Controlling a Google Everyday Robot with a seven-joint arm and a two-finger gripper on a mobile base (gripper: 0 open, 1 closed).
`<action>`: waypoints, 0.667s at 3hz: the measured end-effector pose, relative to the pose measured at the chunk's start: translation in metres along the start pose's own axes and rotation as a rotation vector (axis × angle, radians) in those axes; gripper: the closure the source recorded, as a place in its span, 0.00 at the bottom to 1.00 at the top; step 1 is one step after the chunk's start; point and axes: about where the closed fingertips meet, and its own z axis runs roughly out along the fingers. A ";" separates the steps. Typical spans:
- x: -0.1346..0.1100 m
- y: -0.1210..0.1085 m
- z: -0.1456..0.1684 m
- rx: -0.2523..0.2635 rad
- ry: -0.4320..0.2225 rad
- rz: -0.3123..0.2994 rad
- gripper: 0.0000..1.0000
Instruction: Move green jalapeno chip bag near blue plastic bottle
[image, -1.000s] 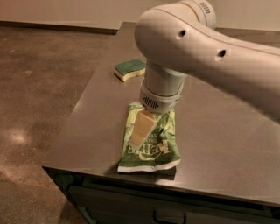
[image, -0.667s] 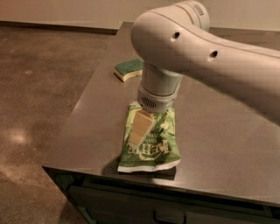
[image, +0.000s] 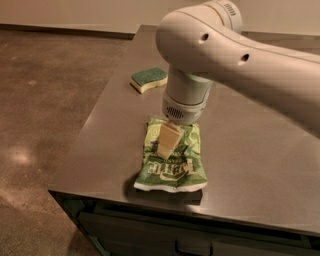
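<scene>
The bag (image: 175, 172) carries large white lettering, upside down from this side, that may read "KETTLE". Its smaller print is too blurred to read. The gripper (image: 166, 149) sits just above that lettering.

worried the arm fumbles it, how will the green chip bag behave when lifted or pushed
The green jalapeno chip bag looks crinkled and puffy, so probably light and floppy, sagging if lifted by one spot. It lies flat on the smooth table, so a push would likely slide it, not roll it. The gripper is at the bag's upper middle.
</scene>
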 end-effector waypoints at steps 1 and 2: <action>0.008 -0.010 -0.008 0.009 -0.003 -0.002 0.63; 0.016 -0.028 -0.031 0.032 -0.026 0.010 0.85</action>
